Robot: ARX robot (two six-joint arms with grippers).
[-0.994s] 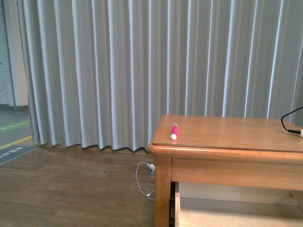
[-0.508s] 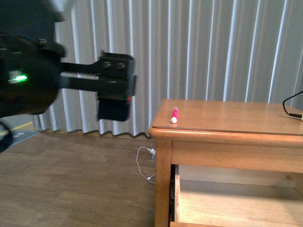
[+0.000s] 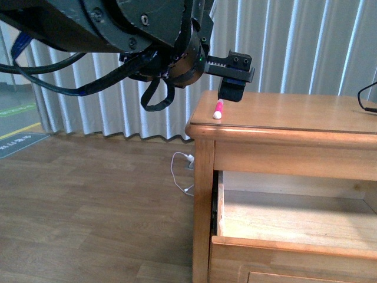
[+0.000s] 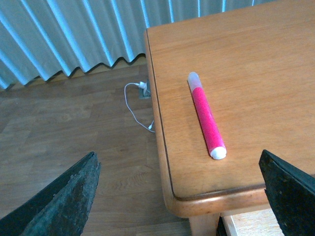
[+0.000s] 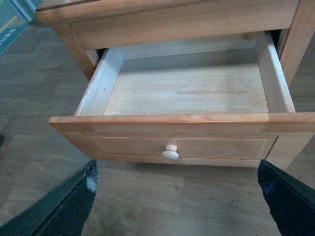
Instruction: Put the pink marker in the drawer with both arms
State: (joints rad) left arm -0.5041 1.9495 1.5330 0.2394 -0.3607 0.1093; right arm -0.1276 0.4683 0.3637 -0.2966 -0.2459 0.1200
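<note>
The front view shows the left arm [image 3: 147, 29] reaching in from the left side over the cabinet top [image 3: 294, 115]. The left gripper [image 3: 232, 88] hangs short of the near end of the pink marker [image 3: 218, 110]. The marker lies flat near the front left corner of the cabinet top, close to the left edge, with its white end toward the front edge. The left wrist view looks down on it and shows more: the two black fingers [image 4: 64, 196] are spread far apart, the marker lies ahead of them in line with the gap, and they hold nothing. Only the right wrist view shows the whole drawer [image 5: 162, 118]. It is pulled well out under the cabinet top, its pale wood floor shows, and its round knob [image 5: 171, 154] sits in the middle of the front. The right gripper [image 5: 177, 169] hangs in front of the drawer, spread wide too, holding nothing. The front view shows just part of the drawer, with a grey curtain [image 3: 306, 47] behind.
</note>
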